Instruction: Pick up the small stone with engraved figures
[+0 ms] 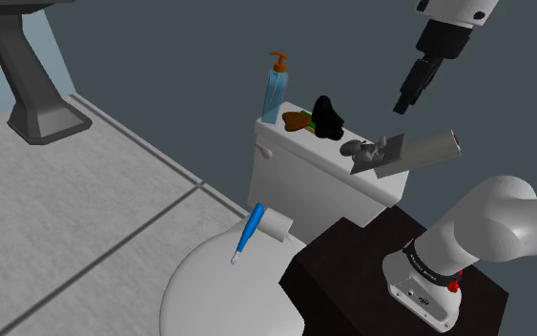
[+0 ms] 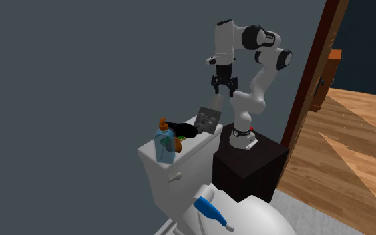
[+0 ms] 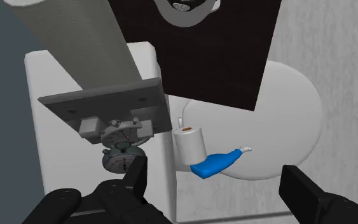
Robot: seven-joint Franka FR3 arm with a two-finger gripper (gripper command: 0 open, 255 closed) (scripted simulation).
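Tank (image 1: 299, 167) of the toilet carries the clutter. Grey gadget with a dial (image 1: 404, 153) sits at the tank's end near the stand (image 1: 352, 262), on the shoulder view's right, far from the soap bottle (image 1: 274, 91). Gripper (image 1: 407, 100) hangs above, jaws wide apart, holding nothing. Recommendation: the wrist view puts the stone beside one finger, so centre over it first, set the fingers across its thin faces, then descend straight.

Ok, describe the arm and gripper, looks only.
The arm is white with rounded links and dark joints; a black band and small red spot sit near its base. The gripper is all black, with two blocky fingers.
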